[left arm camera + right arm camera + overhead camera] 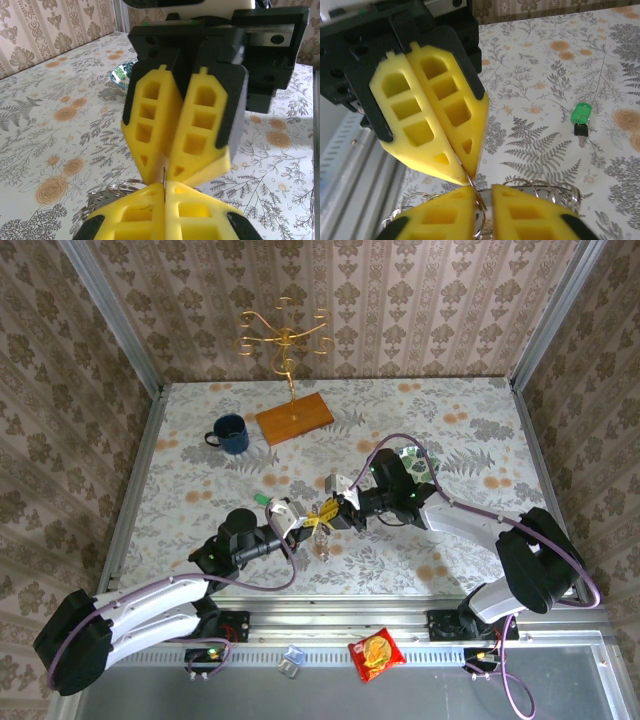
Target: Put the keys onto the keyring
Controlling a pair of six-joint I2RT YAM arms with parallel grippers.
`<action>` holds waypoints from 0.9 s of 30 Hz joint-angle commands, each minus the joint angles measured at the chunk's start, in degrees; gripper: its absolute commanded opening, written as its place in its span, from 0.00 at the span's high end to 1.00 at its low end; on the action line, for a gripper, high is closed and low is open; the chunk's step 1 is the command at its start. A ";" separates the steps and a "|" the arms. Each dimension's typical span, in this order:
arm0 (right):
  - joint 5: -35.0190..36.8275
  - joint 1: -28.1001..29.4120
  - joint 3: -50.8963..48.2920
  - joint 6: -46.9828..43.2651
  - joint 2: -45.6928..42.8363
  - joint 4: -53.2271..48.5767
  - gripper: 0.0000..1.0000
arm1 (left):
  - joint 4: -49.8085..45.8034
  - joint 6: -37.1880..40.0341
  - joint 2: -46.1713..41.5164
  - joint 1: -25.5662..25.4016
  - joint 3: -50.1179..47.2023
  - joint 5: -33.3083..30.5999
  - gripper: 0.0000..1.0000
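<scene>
Left gripper [311, 519] and right gripper [333, 510] meet tip to tip, left pinched on the keyring [481, 205], right still closing on it; green key [580, 114] lies loose on the table [450, 420]; best that 1 holds firm, 1 lets go to fetch it.

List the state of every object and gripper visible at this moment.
keyring: held by the left gripper, above the table
left gripper: shut on the keyring
right gripper: slightly open, closing on the keyring, tip to tip with the left
green key: loose, lying flat on the table, not on the ring
blue mug: upright, standing apart
gold stand: upright on its wooden base
</scene>
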 commanded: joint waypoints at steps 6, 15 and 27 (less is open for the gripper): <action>-1.99 0.42 4.06 -3.14 -0.14 -5.84 1.00 | 0.89 1.22 -1.83 -0.44 0.18 -0.15 0.90; 3.24 0.51 9.56 -10.41 -0.45 -21.07 1.00 | -7.67 4.29 -2.71 -0.49 2.77 -1.28 0.69; 9.06 3.28 15.02 -14.95 -0.10 -29.79 1.00 | -9.31 6.11 -1.32 -0.48 4.88 -0.82 0.70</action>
